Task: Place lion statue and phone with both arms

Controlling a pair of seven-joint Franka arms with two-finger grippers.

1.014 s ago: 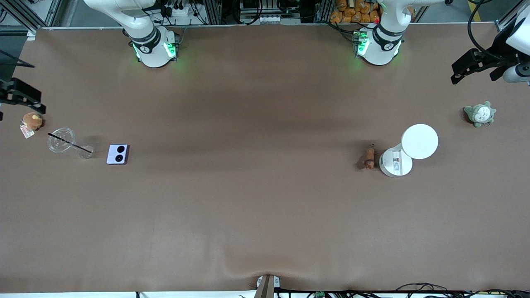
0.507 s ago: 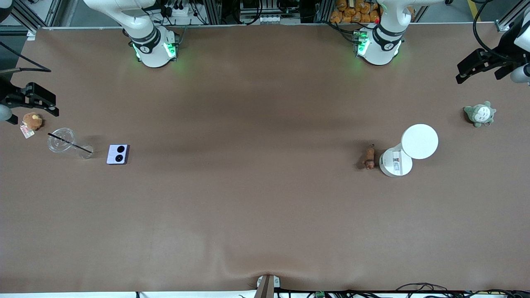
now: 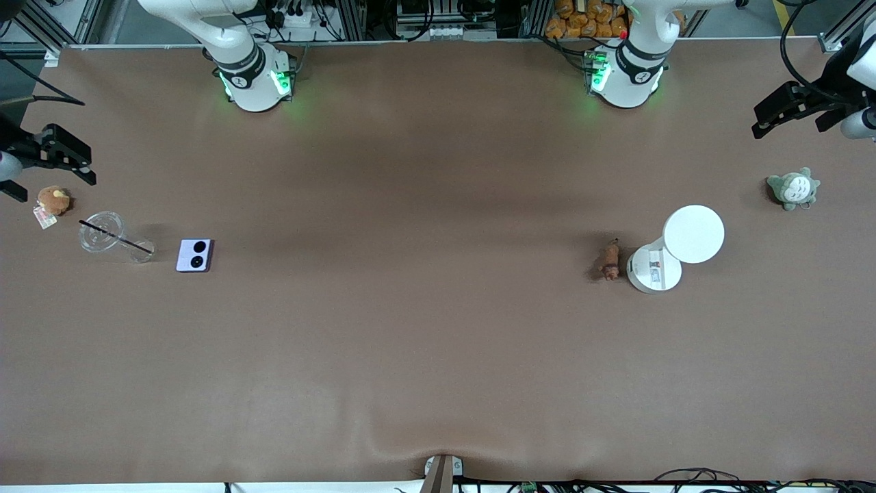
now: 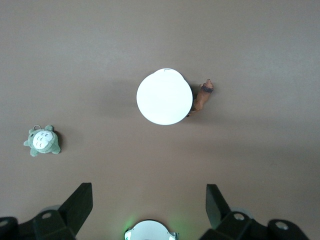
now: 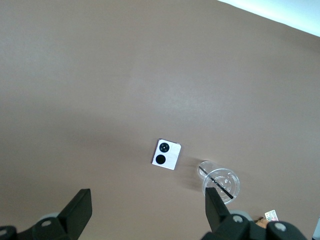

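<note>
The lion statue (image 3: 609,261), a tiny reddish-brown figurine, lies on the table right beside a white round stand, toward the left arm's end; the left wrist view shows the lion statue (image 4: 203,96) too. The phone (image 3: 195,255), pale lavender with two black circles, lies flat toward the right arm's end, and the phone (image 5: 166,154) shows in the right wrist view. My left gripper (image 3: 787,125) hangs open high over the table's end, above the grey-green plush; its own camera shows the left gripper (image 4: 148,192) empty. My right gripper (image 3: 51,179) is open and empty over the other end; the right wrist view shows the right gripper (image 5: 147,195) wide apart.
A white stand with a disc top (image 3: 693,234) stands beside the lion. A grey-green plush (image 3: 793,188) sits near the left arm's end. A clear cup with a black straw (image 3: 109,236) lies beside the phone, and an orange-brown plush (image 3: 53,199) sits at the table's edge.
The right gripper has shifted slightly in from the table's end and sunk a little. The left gripper has shifted slightly. Nothing on the table has moved.
</note>
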